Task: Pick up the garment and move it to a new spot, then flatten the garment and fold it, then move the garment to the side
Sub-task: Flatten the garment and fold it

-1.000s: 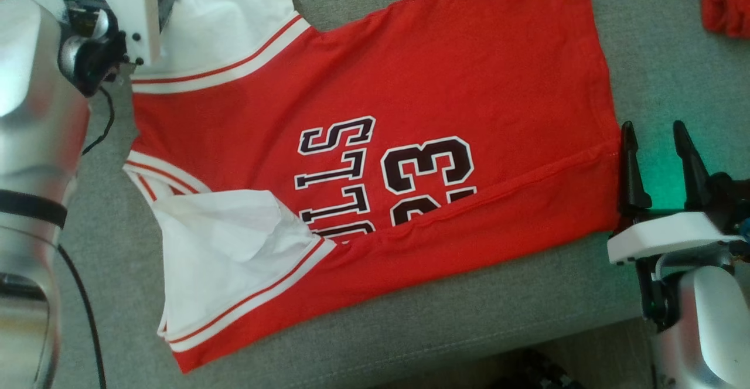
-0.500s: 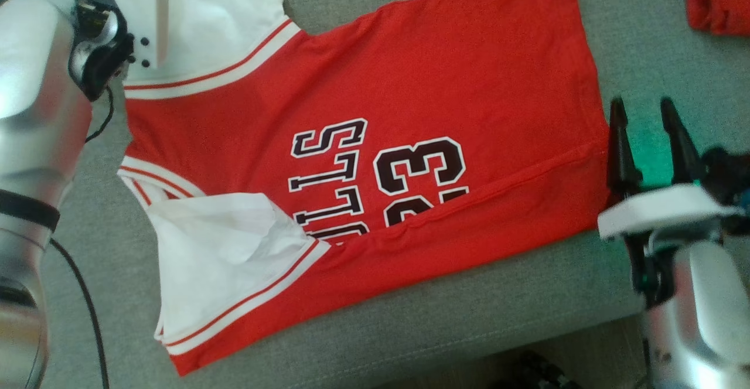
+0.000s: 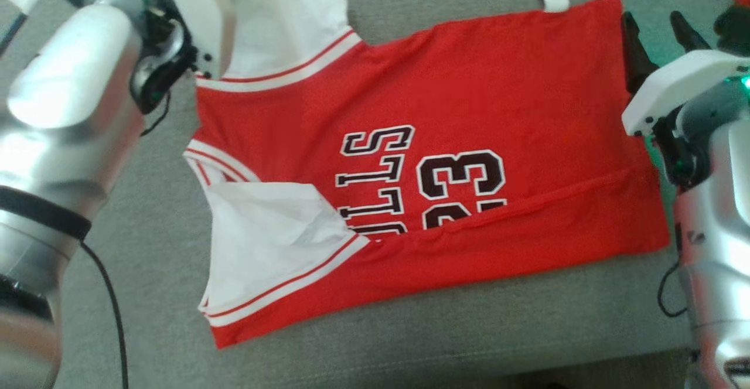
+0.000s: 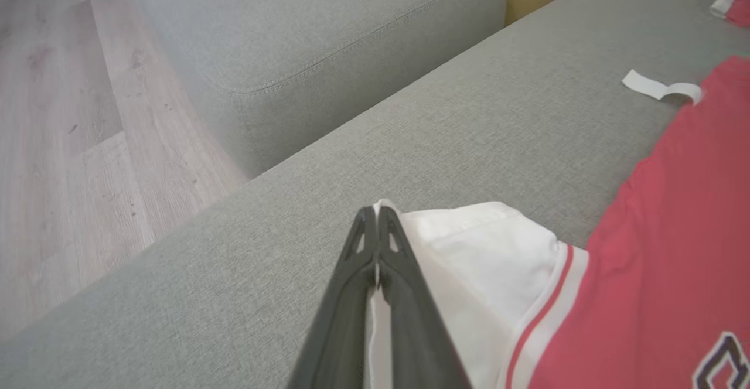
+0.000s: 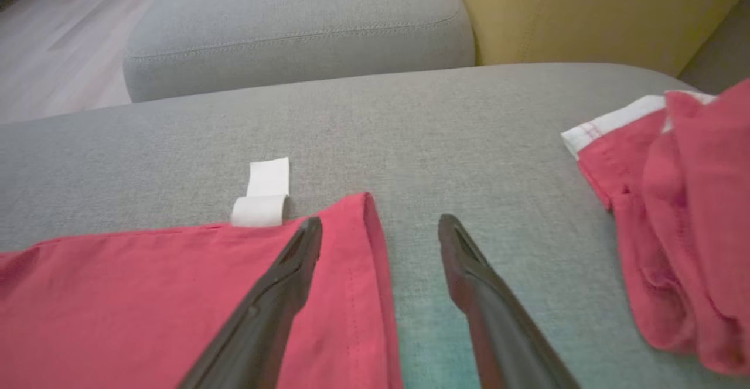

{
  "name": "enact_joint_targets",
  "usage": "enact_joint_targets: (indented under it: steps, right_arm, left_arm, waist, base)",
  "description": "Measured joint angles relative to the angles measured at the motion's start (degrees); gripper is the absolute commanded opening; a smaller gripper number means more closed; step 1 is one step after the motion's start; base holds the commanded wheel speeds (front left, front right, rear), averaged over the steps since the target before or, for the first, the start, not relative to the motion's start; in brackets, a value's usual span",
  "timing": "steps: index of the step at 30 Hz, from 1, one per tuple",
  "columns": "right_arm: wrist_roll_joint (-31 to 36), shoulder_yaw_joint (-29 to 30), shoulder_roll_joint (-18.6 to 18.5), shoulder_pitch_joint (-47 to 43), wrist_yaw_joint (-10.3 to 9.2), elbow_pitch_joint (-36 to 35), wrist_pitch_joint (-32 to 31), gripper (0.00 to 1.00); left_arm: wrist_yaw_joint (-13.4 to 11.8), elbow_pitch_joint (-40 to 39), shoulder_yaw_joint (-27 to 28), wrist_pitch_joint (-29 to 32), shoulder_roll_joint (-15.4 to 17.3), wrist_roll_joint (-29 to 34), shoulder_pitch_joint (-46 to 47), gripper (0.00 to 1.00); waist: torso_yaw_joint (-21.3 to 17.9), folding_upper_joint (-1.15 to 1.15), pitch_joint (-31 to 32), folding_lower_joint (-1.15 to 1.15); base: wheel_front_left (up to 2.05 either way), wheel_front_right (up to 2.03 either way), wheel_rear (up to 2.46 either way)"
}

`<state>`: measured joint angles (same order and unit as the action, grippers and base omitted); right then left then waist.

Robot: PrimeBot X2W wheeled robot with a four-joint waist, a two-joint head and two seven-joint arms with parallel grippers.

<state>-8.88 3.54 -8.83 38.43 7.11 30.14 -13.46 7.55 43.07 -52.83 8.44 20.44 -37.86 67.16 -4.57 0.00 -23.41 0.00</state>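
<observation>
Red cotton lies nearest: the jersey (image 3: 469, 113) is spread flat on the grey seat cushion (image 3: 410, 330). Its near long edge is already turned over, so it covers the lower halves of the lettering and the number. The near sleeve (image 3: 263, 242) lies white and creased on top of that fold. Judging by this, the folding step is in hand, with one long side done and the far side to come.

Farther back, the left gripper (image 4: 377, 213) has its fingers pressed together on the edge of the far sleeve (image 4: 469, 242), and a sliver of white cloth is pinched between them. The right gripper (image 5: 381, 222) stands spread wide at the far hem corner (image 5: 351, 213). One finger is over the red cloth and the other is over bare cushion. Neither finger touches what is below it.

The next move probably calls for the right jaws to come down and close on that corner. Both arms could then lift the far edge together and bring it toward the near fold, keeping it taut so the cloth does not bunch.

No bin or basket is in play, and the seat cushion alone bears things. From the far long edge a white tag (image 5: 263, 195) sticks out, and a second red cloth (image 5: 691, 219) lies crumpled to the right, well apart from the jersey. Farthest off are a second cushion (image 5: 293, 26) and the wooden floor (image 4: 58, 113).
</observation>
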Motion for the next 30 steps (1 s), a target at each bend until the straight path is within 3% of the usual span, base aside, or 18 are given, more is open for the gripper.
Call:
enact_joint_targets:
  steps: [11,26,27,30]
  right_arm:
    - [-4.7,-3.2,-2.4,6.9,0.00,13.5,-1.7,1.00]
    - [-5.4,-6.1,-4.0,13.1,0.00,22.8,0.9,1.00]
    - [-5.5,-6.4,-4.1,13.4,0.00,23.2,0.9,0.99]
    - [-5.7,-6.8,-4.4,14.1,0.00,24.5,1.8,0.73]
  left_arm:
    - [0.0,-4.4,-6.0,-2.1,0.3,-4.3,1.6,0.00]
    - [0.0,-4.4,-10.1,-4.1,0.8,-7.0,3.9,0.00]
    - [0.0,-4.2,-10.4,-4.4,0.8,-7.2,3.9,0.00]
    - [0.0,-3.8,-11.4,-4.6,0.9,-7.7,3.9,0.00]
  waist:
    - [3.7,0.00,1.0,0.00]
    - [5.6,0.00,-0.2,0.00]
    - [5.6,0.00,-0.2,0.00]
    - [5.7,0.00,-0.3,0.00]
  base:
    - [0.00,0.00,0.00]
    - [0.00,0.00,0.00]
    - [0.00,0.00,0.00]
    - [0.00,0.00,0.00]
